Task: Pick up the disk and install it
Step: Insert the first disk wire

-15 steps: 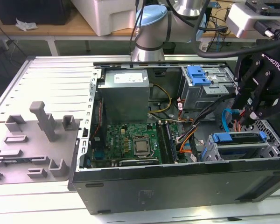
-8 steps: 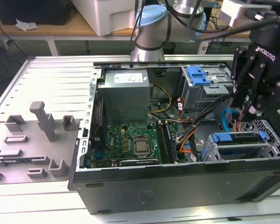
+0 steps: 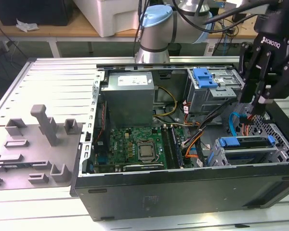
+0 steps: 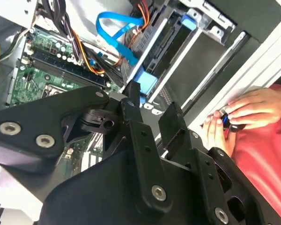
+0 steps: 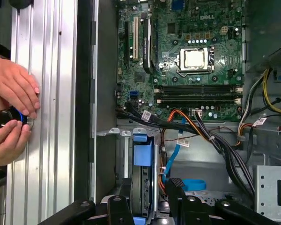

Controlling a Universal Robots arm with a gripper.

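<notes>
Gripper (image 5: 146, 193) hangs with its jaws partly open, over the drive bay (image 5: 124, 159); the disk (image 5: 143, 155) sits on edge in that bay just beyond the fingertips, long axis running straight away from them.

Your open case (image 3: 183, 190) has the motherboard (image 3: 127, 147) mid-floor, power supply (image 3: 130, 96) at its far edge, grey fixture (image 3: 43, 139) alongside.

You have bright, even light from above: the grooved table (image 5: 42, 117) glares pale in the first wrist view, the computer case (image 3: 183, 192) interior sits in softer shade, and the black gripper (image 4: 151, 101) reads as a dark mass.
</notes>
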